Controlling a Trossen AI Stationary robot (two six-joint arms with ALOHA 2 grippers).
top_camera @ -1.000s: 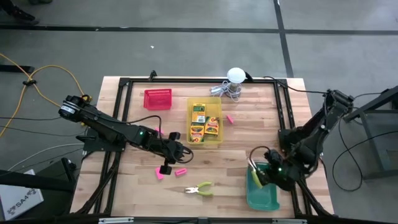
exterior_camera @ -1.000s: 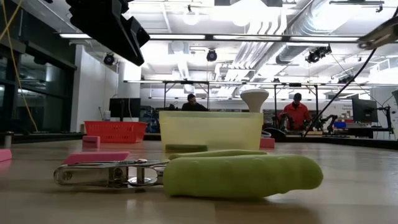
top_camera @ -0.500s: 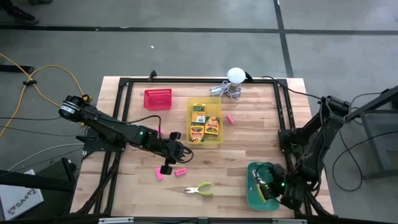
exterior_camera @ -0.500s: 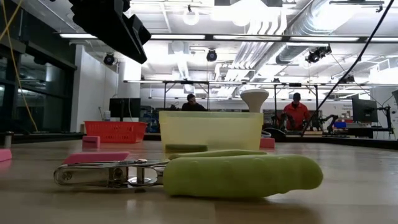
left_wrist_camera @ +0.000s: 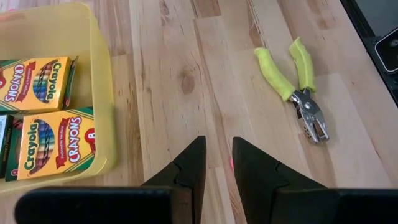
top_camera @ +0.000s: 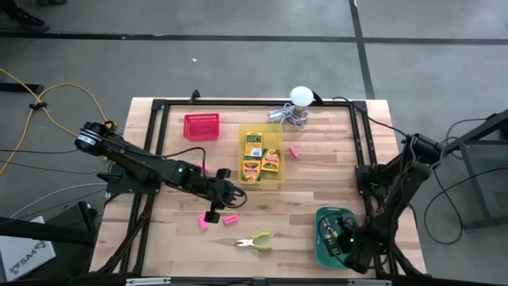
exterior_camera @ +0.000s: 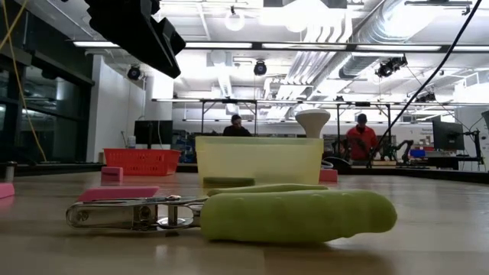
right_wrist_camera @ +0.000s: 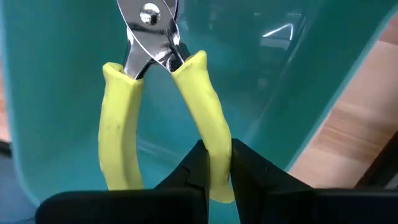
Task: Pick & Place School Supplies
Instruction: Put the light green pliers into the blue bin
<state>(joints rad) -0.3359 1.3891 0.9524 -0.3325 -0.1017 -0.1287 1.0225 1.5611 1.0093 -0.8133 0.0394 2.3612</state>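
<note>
My right gripper [top_camera: 340, 236] reaches steeply down into the green bin [top_camera: 321, 256] at the table's near right and is shut on a yellow-handled tool [right_wrist_camera: 158, 74]. A second such tool [top_camera: 254, 241] lies flat on the table near the front edge. Several crayon boxes [top_camera: 262, 156] lie in the yellow bin [top_camera: 242, 143]. Pink erasers [top_camera: 230, 219] [top_camera: 204, 223] [top_camera: 293, 151] lie on the wood. My left gripper [left_wrist_camera: 217, 152] hangs still above the table beside the yellow bin, with its fingers a little apart. A pink speck shows low in the gap; what it is cannot be told. My right gripper pinches one of the tool's two yellow handles [right_wrist_camera: 214, 146] between its two fingers, near that handle's free end. The fingers come from above, pointing steeply down. The tool hangs below them inside the green bin, metal head [right_wrist_camera: 149, 25] lowest and the other handle [right_wrist_camera: 118, 137] free. Whether the head rests on the bin's floor cannot be told.
A red basket [top_camera: 202, 126] stands at the far left. A white ball with metal clutter [top_camera: 300, 98] sits at the far edge. Black frame bars [top_camera: 361, 151] run along the table's sides. Bare wood lies between the yellow bin and the green bin.
My right gripper has sunk into the green bin and gone toward the table's near edge, carrying the yellow-handled tool. It has tipped more steeply downward and rolled a little. The tool now hangs inside the bin's walls.
</note>
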